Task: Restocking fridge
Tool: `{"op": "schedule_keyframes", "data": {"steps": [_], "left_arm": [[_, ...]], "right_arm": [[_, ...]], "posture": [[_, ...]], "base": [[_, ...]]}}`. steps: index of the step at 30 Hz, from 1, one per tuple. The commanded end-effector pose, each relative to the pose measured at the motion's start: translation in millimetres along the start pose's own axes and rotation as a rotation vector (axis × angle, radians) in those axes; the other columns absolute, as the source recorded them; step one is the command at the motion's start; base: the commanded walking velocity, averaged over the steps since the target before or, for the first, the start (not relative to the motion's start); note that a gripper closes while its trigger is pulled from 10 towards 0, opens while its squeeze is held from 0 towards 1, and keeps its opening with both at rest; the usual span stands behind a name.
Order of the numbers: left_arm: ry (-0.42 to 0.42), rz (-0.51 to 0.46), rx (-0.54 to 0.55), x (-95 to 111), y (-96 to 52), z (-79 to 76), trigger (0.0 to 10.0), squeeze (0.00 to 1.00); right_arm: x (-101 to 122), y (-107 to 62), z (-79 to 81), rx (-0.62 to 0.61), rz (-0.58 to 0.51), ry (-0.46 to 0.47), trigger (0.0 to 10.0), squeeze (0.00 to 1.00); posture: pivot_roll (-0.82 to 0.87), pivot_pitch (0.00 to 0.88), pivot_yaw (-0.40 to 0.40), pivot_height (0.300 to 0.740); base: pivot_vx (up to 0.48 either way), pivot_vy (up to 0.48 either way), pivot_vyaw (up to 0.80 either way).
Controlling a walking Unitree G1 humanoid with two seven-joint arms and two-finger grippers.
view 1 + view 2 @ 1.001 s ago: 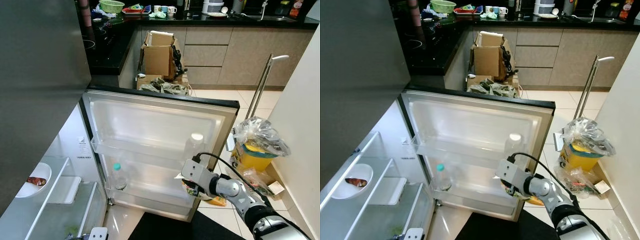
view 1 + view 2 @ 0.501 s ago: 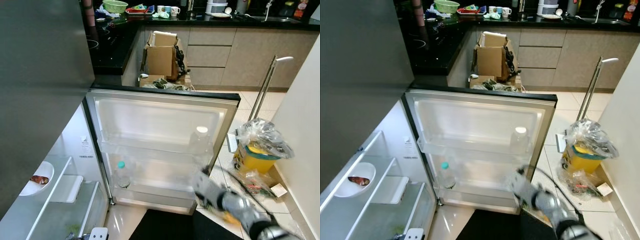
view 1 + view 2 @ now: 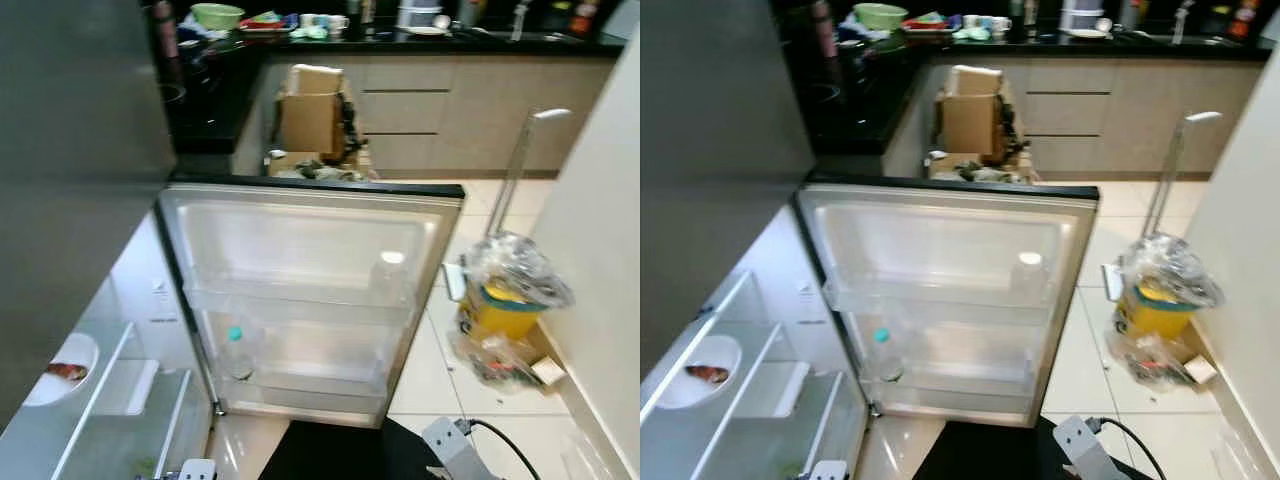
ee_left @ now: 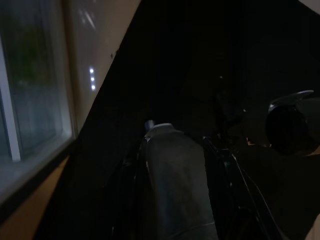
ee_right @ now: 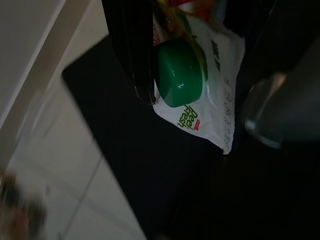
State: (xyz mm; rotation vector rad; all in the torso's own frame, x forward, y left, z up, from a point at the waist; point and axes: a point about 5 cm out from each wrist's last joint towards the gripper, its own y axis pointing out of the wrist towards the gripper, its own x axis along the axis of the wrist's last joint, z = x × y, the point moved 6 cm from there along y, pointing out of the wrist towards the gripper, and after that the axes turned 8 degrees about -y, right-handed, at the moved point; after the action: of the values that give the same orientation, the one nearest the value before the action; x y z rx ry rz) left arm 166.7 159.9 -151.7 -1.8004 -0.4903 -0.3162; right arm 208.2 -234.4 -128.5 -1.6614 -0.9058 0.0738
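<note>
**pouch in hand, fridge door open and waiting**

our right gripper (image 5: 192, 55) is clamped on a white drink pouch with a green screw cap (image 5: 181, 72), the black fingers (image 5: 131, 45) pressing its sides just above the cap. it hangs low over a dark floor mat (image 5: 125, 165) beside pale tiles; from the head, we see the wrist's grey housing (image 3: 450, 455) at the bottom edge, well below the open fridge door (image 3: 300, 230). our left gripper (image 4: 172, 200) is in shade, and we cannot tell how its fingers stand or whether they hold anything.

as we judge it, the risk is the grip itself: a soft pouch pinched near its cap could twist or slide out during the lift to the door. the head views are also blurred, so aiming at a shelf now could knock the bottles there.

the door's upper shelf (image 3: 290, 296) holds a clear bottle with a white cap (image 3: 386, 272); the lower shelf (image 3: 300, 380) holds a clear bottle with a teal cap (image 3: 236, 352). inside the fridge, a white bowl (image 3: 62, 362) carries something reddish, beside a flat white tray (image 3: 128, 385). by the wall, a yellow bin lined with a clear plastic bag (image 3: 510, 290) stands full.
</note>
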Motion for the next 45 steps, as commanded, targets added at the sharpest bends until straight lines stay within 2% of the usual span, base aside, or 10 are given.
{"op": "schedule_keyframes", "data": {"steps": [1, 4, 18, 23, 30, 38, 42, 45], "left_arm": [[0.008, -0.001, 0.009, 2.1, -0.4, 2.7, 10.0, 0.0], [0.01, -0.003, 0.011, 3.0, -0.2, 2.8, 10.0, 0.0], [0.022, -0.005, 0.006, 3.7, 0.7, 0.1, 10.0, 0.0], [0.031, -0.001, 0.001, 3.2, 0.6, -0.2, 10.0, 0.0], [0.035, 0.006, -0.014, 2.1, 0.5, -1.7, 10.0, 0.0], [0.021, -0.002, 0.028, 2.6, -0.8, 5.9, 10.0, 0.0], [0.024, -0.003, 0.036, 2.9, -1.0, 7.2, 10.0, 0.0], [0.022, -0.004, 0.045, 3.0, -0.8, 7.7, 10.0, 0.0]], "right_arm": [[-10.5, -0.8, 7.7, 0.009, 0.033, 0.045, 10.0, 0.0], [-16.1, -1.3, 13.2, 0.014, 0.05, 0.057, 10.0, 0.0], [-14.3, -0.6, 15.6, 0.014, 0.049, 0.065, 10.0, 0.0], [-12.8, -0.4, 15.5, 0.009, 0.04, 0.07, 10.0, 0.0], [-12.3, -0.4, 16.9, 0.013, 0.036, 0.068, 10.0, 0.0], [-10.1, -0.1, 17.7, 0.016, 0.026, 0.065, 10.0, 0.0], [-4.4, 0.5, 14.1, 0.008, 0.006, 0.054, 10.0, 0.0], [6.6, 1.3, 5.9, -0.007, -0.028, 0.04, 10.0, 0.0]], "posture": [[-0.05, 0.0, -0.008, 0.74], [-0.05, 0.0, -0.007, 0.74], [-0.05, 0.0, -0.01, 0.74], [-0.05, 0.0, -0.01, 0.74], [-0.06, 0.0, -0.009, 0.74], [-0.06, 0.0, -0.009, 0.74], [-0.06, 0.0, -0.009, 0.74], [-0.06, 0.0, -0.009, 0.74]], "base": [[0.0, 0.0, -0.74], [0.0, 0.0, -0.74], [0.0, 0.0, -0.75], [0.0, 0.0, 0.0], [0.0, -0.421, 0.0], [0.0, -0.118, 0.0], [0.0, 0.0, 0.0], [0.0, 0.0, 0.0]]}}
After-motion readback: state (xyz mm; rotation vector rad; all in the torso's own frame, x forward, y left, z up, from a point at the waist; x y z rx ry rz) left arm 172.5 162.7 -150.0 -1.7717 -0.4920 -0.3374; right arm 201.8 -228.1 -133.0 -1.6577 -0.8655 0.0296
